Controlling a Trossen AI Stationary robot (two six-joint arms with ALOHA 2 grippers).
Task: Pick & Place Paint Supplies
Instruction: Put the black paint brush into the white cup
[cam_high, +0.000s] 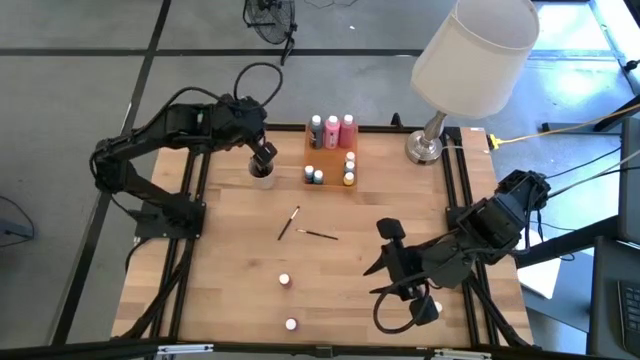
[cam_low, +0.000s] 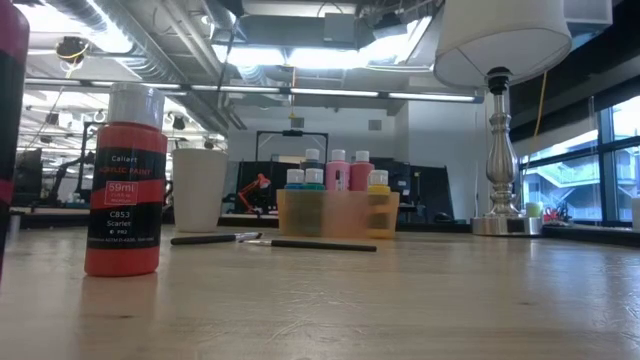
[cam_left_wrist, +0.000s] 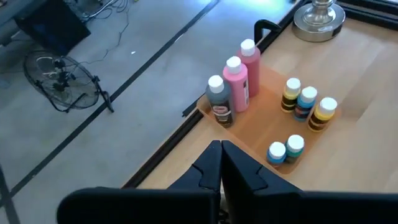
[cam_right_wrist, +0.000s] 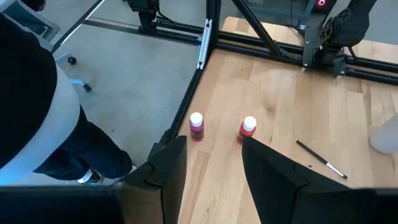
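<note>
Hovering right gripper (cam_right_wrist: 211, 165), jaws spread and empty, faces two pots (cam_right_wrist: 196, 126) just ahead (nearer than left); left gripper (cam_high: 264, 156) pinched together over cup (cam_high: 262, 176).

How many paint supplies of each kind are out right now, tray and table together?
Tall bottles in the tray: 3
Small pots in the tray: 5
Small pots on the bare table: 3
Brushes on the table: 2
Total: 13

In the high view, the left arm folds across the upper left, its gripper (cam_high: 262, 158) pinched closed. The right arm bends in at the lower right, its gripper (cam_high: 385, 262) parted, holding nothing.
</note>
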